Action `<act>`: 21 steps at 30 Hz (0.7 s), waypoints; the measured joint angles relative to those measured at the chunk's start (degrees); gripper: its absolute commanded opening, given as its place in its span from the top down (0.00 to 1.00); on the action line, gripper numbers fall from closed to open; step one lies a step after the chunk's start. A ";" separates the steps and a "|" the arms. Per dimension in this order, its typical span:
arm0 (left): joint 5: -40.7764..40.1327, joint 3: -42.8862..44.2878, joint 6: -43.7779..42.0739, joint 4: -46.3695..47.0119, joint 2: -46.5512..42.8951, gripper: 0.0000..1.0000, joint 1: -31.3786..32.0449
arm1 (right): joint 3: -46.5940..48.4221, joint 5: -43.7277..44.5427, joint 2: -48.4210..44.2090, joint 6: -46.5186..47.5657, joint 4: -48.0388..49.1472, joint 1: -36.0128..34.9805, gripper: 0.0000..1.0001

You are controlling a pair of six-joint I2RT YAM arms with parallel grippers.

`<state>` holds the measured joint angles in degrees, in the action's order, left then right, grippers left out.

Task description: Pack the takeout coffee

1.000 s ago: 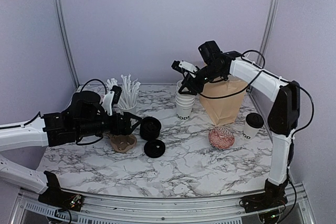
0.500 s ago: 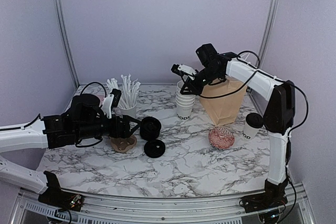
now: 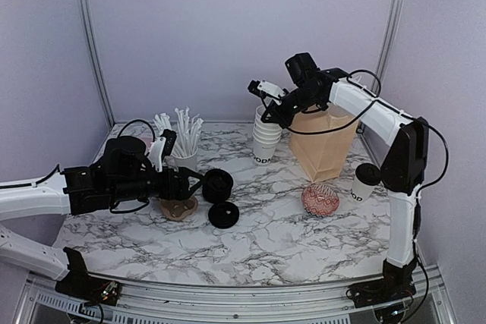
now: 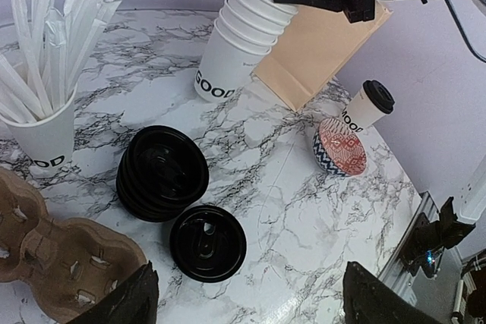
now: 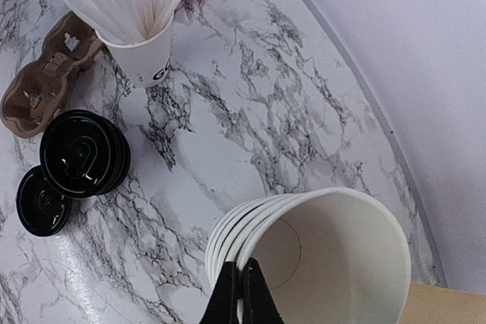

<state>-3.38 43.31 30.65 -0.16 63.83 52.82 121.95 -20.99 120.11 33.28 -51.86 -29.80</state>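
Note:
One takeout coffee (image 3: pixel 366 181), a white cup with a black lid and black letters, stands at the right beside the brown bag (image 3: pixel 326 146); it also shows in the left wrist view (image 4: pixel 364 105). My right gripper (image 3: pixel 267 115) is far from it. It is shut on the rim of the top lidless cup (image 5: pixel 334 256) of the white cup stack (image 3: pixel 263 146), and the fingertips (image 5: pixel 230 300) pinch that rim from above. The stack leans in the left wrist view (image 4: pixel 231 43). My left gripper (image 4: pixel 250 301) hangs open and empty well above the table near the black lids.
A pile of black lids (image 3: pixel 218 185) and a single lid (image 3: pixel 224 214) lie mid-table. A brown cup carrier (image 3: pixel 178 206) and a cup of wrapped straws (image 3: pixel 184 142) sit at the left. A red patterned bowl (image 3: pixel 320 199) lies in front of the bag.
The right gripper's jaws have closed on the top cup's rim, and the arm and cup stack have shifted slightly. The left arm has stayed put.

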 measured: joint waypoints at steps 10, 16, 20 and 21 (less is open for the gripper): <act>0.81 0.02 0.02 0.11 1.60 0.16 0.00 | 5.66 -0.50 0.76 1.64 -0.09 -1.64 1.00; 0.92 0.02 0.31 0.09 1.60 0.17 0.00 | 7.17 -1.60 1.31 0.44 1.20 -0.39 1.00; 0.96 0.50 0.46 0.02 2.14 0.17 0.02 | 8.83 -3.21 2.62 0.59 1.36 0.90 1.00; 0.98 0.76 0.46 0.02 2.40 0.17 0.02 | 8.83 -2.93 2.80 0.79 1.27 1.09 1.00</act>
<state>-2.39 44.07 31.11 -0.14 66.24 52.84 130.78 -23.92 122.91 34.06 -50.59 -28.71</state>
